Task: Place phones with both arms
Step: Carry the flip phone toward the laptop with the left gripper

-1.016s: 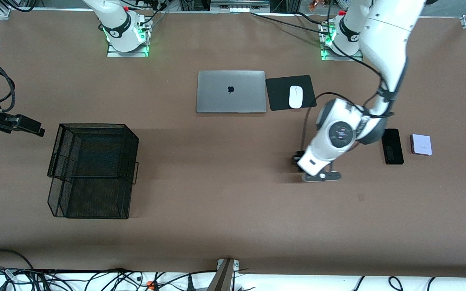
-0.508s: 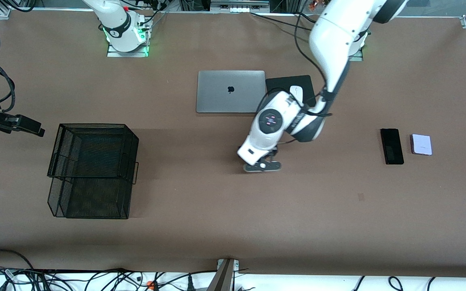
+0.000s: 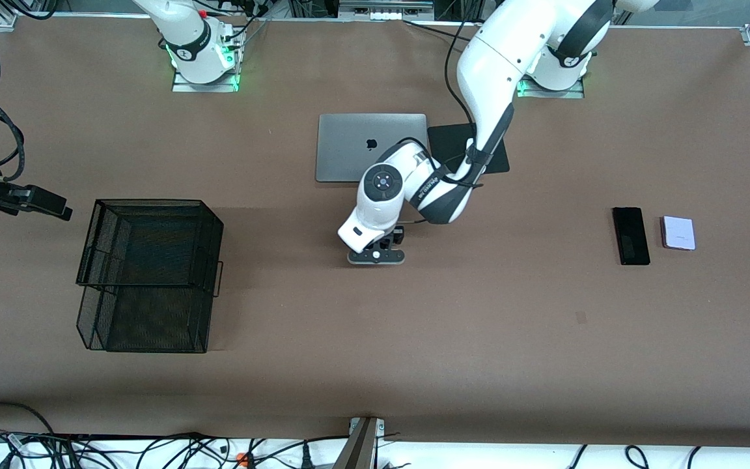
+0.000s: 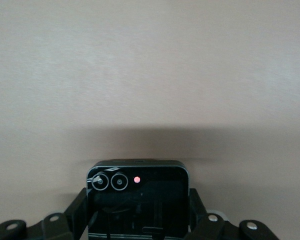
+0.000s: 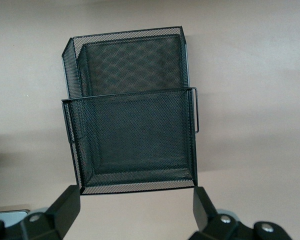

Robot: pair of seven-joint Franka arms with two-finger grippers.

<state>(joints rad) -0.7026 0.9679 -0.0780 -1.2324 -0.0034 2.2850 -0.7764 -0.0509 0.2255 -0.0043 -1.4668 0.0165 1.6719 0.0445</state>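
Over the bare desk (image 3: 375, 326), the left pincer (image 4: 137, 210) clamps the stiff, likely slippery small black phone (image 4: 137, 200) by its edges, while the right pincer (image 5: 137, 205) waits wide open, empty, over the mesh basket (image 5: 135, 145).

The brown tabletop (image 3: 362, 339) carries a mesh basket (image 3: 147, 273) toward the right arm's end, a laptop (image 3: 349, 146) beside a mousepad (image 3: 453, 140) near the bases, and a black phone (image 3: 631, 235) just beside a lavender square object (image 3: 678, 232).
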